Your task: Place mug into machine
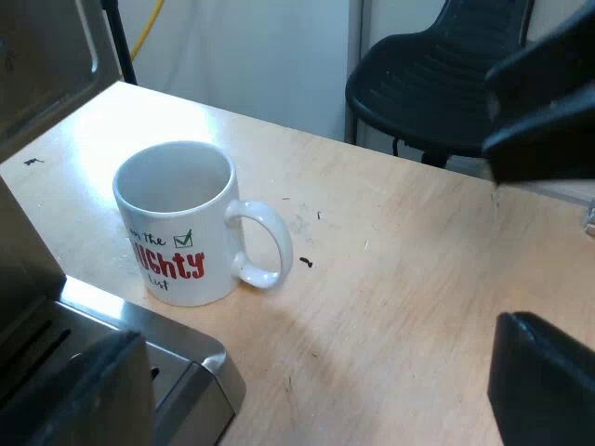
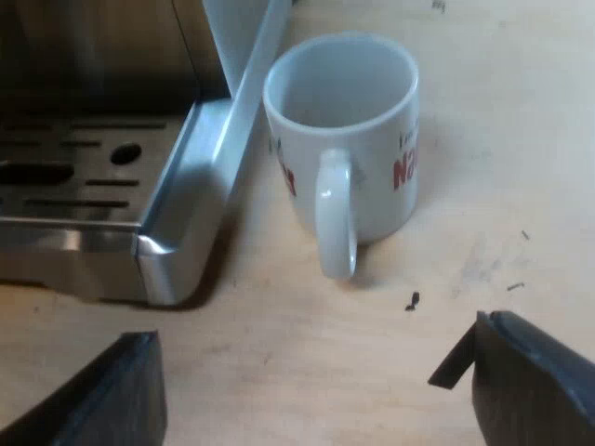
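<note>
A white mug (image 1: 181, 223) with red lettering stands upright and empty on the wooden table, just beside the corner of the espresso machine's metal drip tray (image 1: 177, 358). My left gripper (image 1: 316, 395) is open, back from the mug and above the table, nothing between its fingers. In the right wrist view the mug (image 2: 344, 130) stands next to the drip tray (image 2: 84, 177), its handle (image 2: 335, 223) turned toward my right gripper (image 2: 316, 404). That gripper is open and a short way from the handle, not touching it. A black part of the right arm (image 1: 548, 102) hangs beyond the mug's handle side.
The machine's steel body (image 1: 42, 56) rises close by the mug. A black chair (image 1: 437, 74) stands past the table's edge. Bare wooden tabletop (image 1: 400, 279) with a few dark specks spreads around the mug's handle side.
</note>
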Motion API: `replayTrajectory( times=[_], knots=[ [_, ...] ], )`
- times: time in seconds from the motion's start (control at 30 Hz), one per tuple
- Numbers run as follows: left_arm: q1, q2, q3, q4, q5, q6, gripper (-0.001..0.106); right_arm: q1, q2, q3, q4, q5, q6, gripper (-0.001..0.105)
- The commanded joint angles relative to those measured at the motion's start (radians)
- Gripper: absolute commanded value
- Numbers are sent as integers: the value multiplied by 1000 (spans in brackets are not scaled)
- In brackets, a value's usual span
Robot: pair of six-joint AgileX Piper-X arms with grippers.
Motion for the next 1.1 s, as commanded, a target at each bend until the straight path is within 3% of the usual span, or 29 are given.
replayTrajectory(
  times=[0.03, 0.2, 0.37, 0.5, 0.67, 0.93, 1.1],
  knots=[
    [0, -5, 0, -19, -12, -1, 81, -3, 17, 19, -70, -13, -7, 70],
    [0, -5, 0, -19, -12, -1, 81, -3, 110, 61, -161, -11, 85, 70],
    [0, -5, 0, -19, -12, -1, 81, 46, 228, 63, -241, -8, 96, 70],
    [0, -5, 0, -19, -12, -1, 81, 120, 341, 63, -349, 117, 99, 70],
    [0, -5, 0, -19, -12, -1, 81, 172, 457, 63, -480, 183, 101, 70],
    [0, -5, 0, -19, -12, -1, 81, 176, 652, 63, -721, 319, 284, 70],
    [0, -5, 0, -19, -12, -1, 81, 176, 750, 63, -850, 318, 275, 70]
  ],
)
